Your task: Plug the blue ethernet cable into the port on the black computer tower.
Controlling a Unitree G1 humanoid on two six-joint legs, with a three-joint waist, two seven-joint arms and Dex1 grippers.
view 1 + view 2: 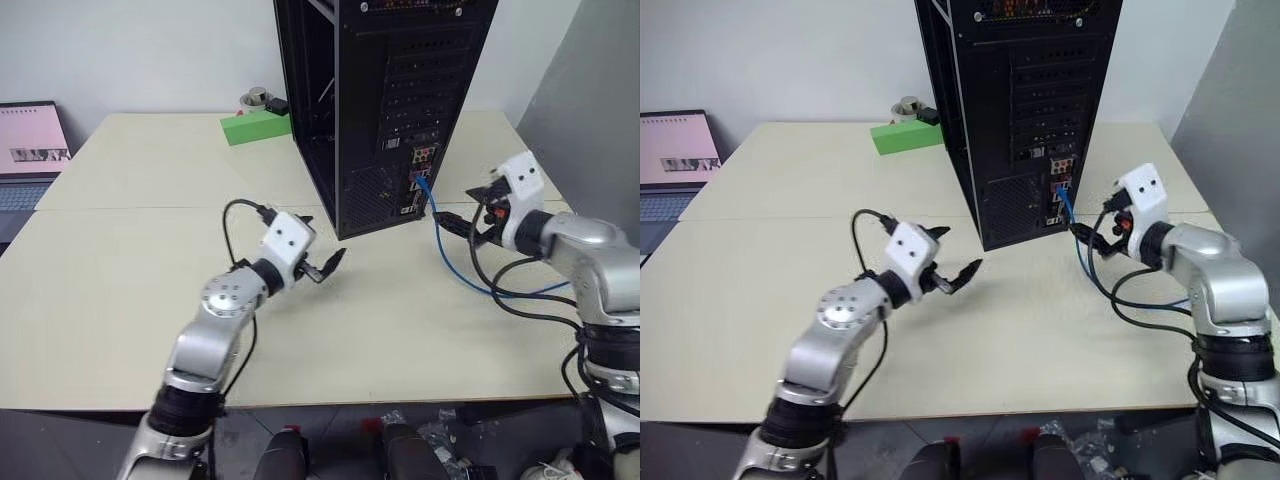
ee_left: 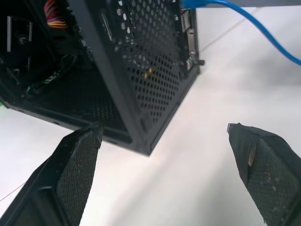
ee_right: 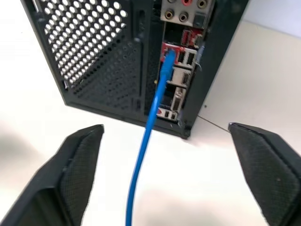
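Right wrist view: thin blue ethernet cable [image 3: 151, 122] enters perforated black computer tower [image 3: 94, 52].

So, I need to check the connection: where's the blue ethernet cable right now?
The blue ethernet cable runs from the black computer tower's rear connector panel onto the table, on the robot's right, near the open right gripper.

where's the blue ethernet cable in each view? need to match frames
Left eye view: blue ethernet cable runs from the tower's rear panel down across the table, right of centre.
Right eye view: the same loop, beside the right gripper.
Left wrist view: an arc across the upper right corner.
Right wrist view: centre, plugged into the panel, hanging down.
Shared landmark: black computer tower.
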